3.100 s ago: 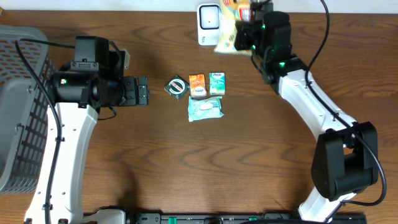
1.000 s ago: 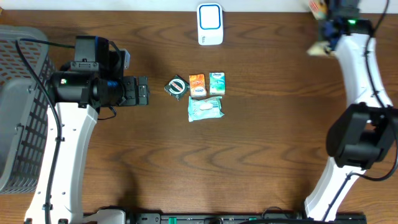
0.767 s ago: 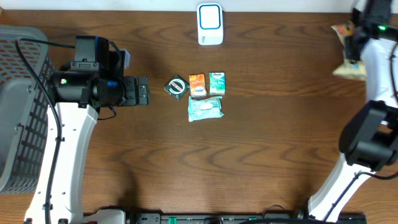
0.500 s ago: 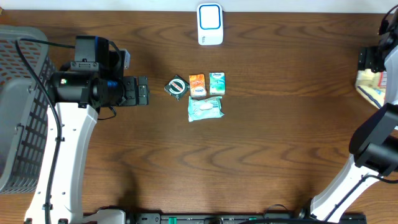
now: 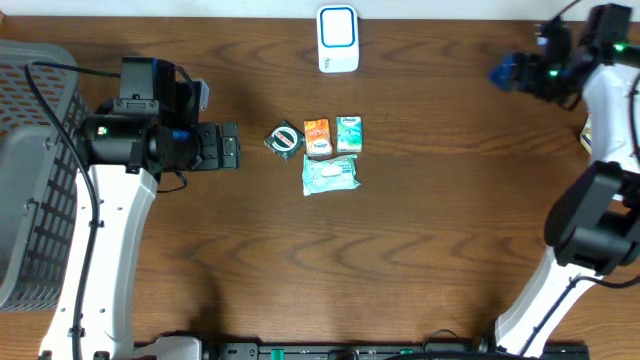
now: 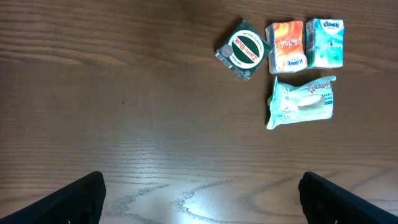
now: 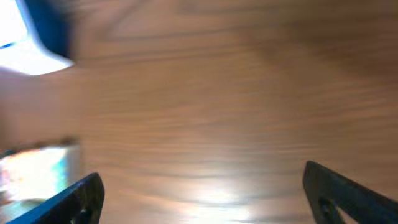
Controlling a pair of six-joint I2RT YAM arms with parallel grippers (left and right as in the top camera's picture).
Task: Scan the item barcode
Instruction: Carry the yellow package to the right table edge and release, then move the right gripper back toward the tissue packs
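Note:
The white and blue barcode scanner (image 5: 338, 38) stands at the back middle of the table; it also shows, blurred, as the scanner (image 7: 25, 37) in the right wrist view. Mid-table lie a square green pack (image 5: 286, 138), an orange tissue pack (image 5: 316, 138), a teal tissue pack (image 5: 348, 134) and a wipes pack (image 5: 330, 174). My right gripper (image 5: 505, 72) hangs open and empty at the back right, pointing left. A pale sliver of a packet (image 5: 586, 127) peeks out beside the right arm. My left gripper (image 5: 230, 147) is open, left of the packs.
A grey mesh basket (image 5: 30, 170) stands at the table's left edge. In the left wrist view the packs (image 6: 301, 102) lie at the upper right, well ahead of the open left gripper (image 6: 202, 211). The right wrist view is motion-blurred, with a pale pack (image 7: 34, 174) at its left edge.
The right arm carried a yellowish packet from the scanner to the table's right edge, opened and let it go, then swung back toward the left. The left arm has not moved.

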